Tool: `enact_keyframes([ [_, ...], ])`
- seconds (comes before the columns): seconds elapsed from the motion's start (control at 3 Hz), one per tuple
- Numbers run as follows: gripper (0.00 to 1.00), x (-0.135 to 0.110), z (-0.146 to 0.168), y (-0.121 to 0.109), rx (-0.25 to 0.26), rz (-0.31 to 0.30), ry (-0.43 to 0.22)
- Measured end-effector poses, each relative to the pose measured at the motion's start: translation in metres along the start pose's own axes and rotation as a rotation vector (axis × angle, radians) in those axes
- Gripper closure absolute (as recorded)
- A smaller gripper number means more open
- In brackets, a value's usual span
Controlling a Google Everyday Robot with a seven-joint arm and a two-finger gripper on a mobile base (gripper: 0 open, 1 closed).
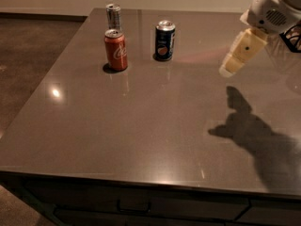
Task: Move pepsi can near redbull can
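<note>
The dark navy pepsi can [165,40] stands upright on the grey table [141,126], toward the back middle. The slim silver redbull can [113,16] stands upright near the back left edge, to the left of and behind the pepsi can. My gripper [229,68] hangs above the table at the right, well to the right of the pepsi can and a little nearer the front. It holds nothing that I can see.
A red cola can [115,50] stands upright just in front of the redbull can, to the left of the pepsi can. The arm's shadow [256,135] falls on the table's right side. The floor [28,55] lies beyond the left edge.
</note>
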State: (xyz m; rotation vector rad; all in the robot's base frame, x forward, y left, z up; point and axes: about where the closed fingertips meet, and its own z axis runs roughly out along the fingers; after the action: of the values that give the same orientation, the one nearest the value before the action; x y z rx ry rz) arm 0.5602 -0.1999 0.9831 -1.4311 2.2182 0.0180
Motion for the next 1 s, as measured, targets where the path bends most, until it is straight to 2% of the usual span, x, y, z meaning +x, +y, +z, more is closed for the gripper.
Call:
enact_keyframes([
  [0.67, 0.0, -0.055, 0.04, -0.068, 0.09, 0.163, -0.146],
  [1.0, 0.0, -0.084, 0.063, -0.09, 0.113, 0.2, -0.194],
])
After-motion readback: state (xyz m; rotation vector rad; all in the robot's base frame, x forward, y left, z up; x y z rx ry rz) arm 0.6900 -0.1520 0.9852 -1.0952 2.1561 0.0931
